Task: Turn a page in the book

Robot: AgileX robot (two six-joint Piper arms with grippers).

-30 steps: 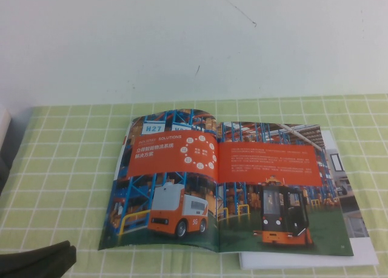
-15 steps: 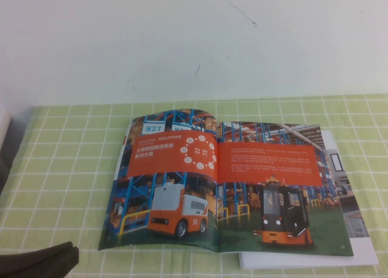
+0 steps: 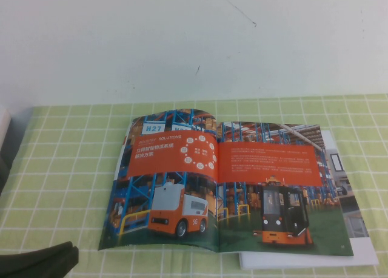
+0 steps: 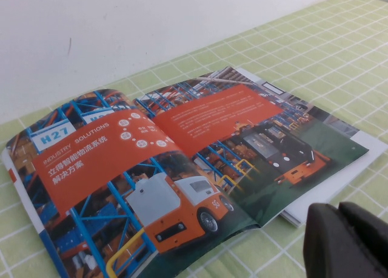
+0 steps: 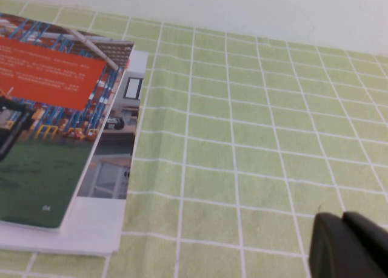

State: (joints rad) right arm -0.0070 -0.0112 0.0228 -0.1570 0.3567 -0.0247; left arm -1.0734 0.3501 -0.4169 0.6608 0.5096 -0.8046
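Note:
The book [image 3: 218,187] lies open and flat on the green checked cloth. One picture of blue warehouse racks under an orange band runs across both open pages. The page's "QUALIFICATION HONOR" side is hidden. The left sheet [image 3: 163,175] bows up slightly near the spine. The book also shows in the left wrist view [image 4: 182,150] and the right wrist view [image 5: 54,108]. My left gripper [image 3: 60,257] is at the table's near left, shut and empty, just clear of the book's near left corner; it also shows in the left wrist view [image 4: 336,208]. My right gripper [image 5: 341,217] is shut and empty over bare cloth right of the book.
White lower pages [image 3: 357,229] stick out from under the open spread on the right and near side. The checked cloth [image 3: 60,144] reaches a white wall [image 3: 194,41] behind the book. A dark object [image 3: 3,162] stands at the far left edge.

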